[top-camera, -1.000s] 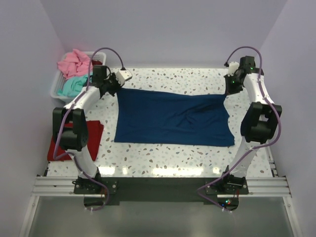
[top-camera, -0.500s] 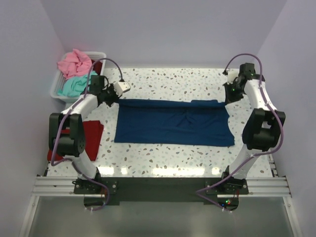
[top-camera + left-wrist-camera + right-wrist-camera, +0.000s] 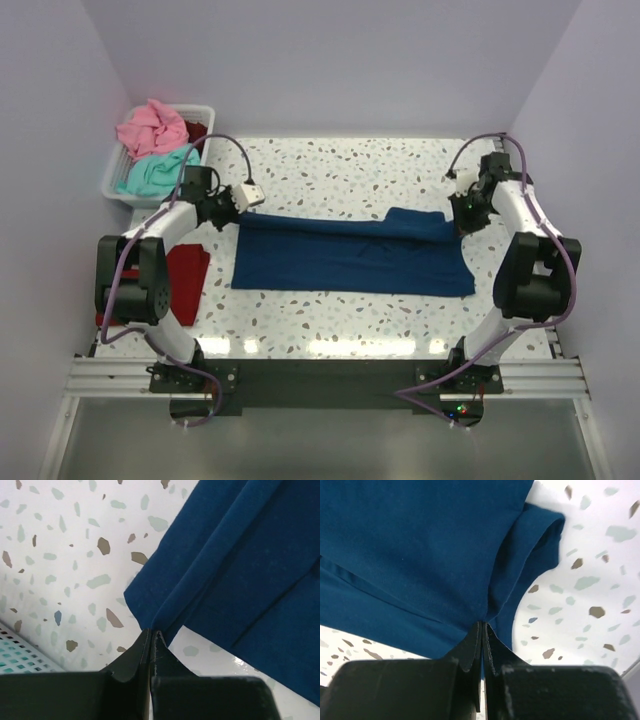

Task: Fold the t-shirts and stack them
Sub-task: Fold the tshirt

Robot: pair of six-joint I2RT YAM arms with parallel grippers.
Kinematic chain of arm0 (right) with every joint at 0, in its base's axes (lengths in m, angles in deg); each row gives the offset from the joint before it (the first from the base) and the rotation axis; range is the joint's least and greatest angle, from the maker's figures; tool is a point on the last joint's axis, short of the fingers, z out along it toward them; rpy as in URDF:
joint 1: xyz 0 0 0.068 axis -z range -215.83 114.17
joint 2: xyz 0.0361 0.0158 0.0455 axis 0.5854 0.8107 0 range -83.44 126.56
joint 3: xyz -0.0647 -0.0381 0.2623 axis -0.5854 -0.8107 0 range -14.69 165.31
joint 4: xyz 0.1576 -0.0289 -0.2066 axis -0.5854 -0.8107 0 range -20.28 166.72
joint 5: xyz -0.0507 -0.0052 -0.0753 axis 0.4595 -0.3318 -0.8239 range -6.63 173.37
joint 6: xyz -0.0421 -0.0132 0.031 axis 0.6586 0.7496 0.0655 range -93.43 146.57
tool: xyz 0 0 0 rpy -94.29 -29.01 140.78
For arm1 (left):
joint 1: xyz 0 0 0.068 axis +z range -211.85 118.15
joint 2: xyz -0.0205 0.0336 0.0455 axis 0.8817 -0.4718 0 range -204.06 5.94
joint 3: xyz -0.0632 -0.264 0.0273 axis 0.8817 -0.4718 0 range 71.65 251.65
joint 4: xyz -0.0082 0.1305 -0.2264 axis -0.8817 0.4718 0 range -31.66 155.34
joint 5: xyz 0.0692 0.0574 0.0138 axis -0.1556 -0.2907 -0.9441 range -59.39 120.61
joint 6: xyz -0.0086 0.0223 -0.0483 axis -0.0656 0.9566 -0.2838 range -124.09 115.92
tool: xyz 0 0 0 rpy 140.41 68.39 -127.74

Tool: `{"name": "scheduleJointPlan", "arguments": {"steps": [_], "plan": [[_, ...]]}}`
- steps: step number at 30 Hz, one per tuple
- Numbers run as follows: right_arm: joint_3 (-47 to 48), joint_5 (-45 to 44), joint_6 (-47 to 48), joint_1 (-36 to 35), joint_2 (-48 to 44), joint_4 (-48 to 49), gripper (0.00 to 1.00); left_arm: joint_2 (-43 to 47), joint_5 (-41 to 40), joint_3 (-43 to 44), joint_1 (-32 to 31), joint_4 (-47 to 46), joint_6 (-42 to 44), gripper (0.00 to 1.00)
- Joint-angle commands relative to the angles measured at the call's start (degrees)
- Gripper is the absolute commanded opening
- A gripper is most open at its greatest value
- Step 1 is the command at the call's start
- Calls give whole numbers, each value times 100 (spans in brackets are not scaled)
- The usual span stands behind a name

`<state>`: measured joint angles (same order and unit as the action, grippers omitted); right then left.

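Currently mid-fold: left gripper (image 3: 151, 636) and right gripper (image 3: 483, 626) each pinch navy tee (image 3: 350, 258) by its far edge. The red tee (image 3: 188, 272) lies aside, likely done; pink tee (image 3: 150, 128) and teal tee (image 3: 155, 172) sit unfolded in basket (image 3: 110, 186).

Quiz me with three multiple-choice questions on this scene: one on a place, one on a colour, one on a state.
1. Where is the basket? A far left corner; B near right corner; C middle.
2. What colour is the spread shirt? A yellow; B navy; C white.
3. How are the grippers? A both open; B one open; C both shut on the shirt.
Answers: 1 A, it sits far left. 2 B, plainly dark blue. 3 C, left gripper and right gripper each pinch its cloth.
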<state>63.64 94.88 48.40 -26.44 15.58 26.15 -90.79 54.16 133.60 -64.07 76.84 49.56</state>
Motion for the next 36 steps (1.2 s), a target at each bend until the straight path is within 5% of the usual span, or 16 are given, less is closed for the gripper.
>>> {"name": "scheduleJointPlan", "arguments": {"steps": [1,11,26,36], "plan": [[-282,-114,103,54,-401,161,0,339,-140,-236,81,-30,479,0],[-951,-228,32,46,-120,750,0,-171,-193,-395,64,-58,392,0],[315,-175,15,54,-58,21,0,110,-52,80,55,145,84,0],[-519,-237,129,54,-138,328,0,260,44,-280,46,540,524,0]]}}
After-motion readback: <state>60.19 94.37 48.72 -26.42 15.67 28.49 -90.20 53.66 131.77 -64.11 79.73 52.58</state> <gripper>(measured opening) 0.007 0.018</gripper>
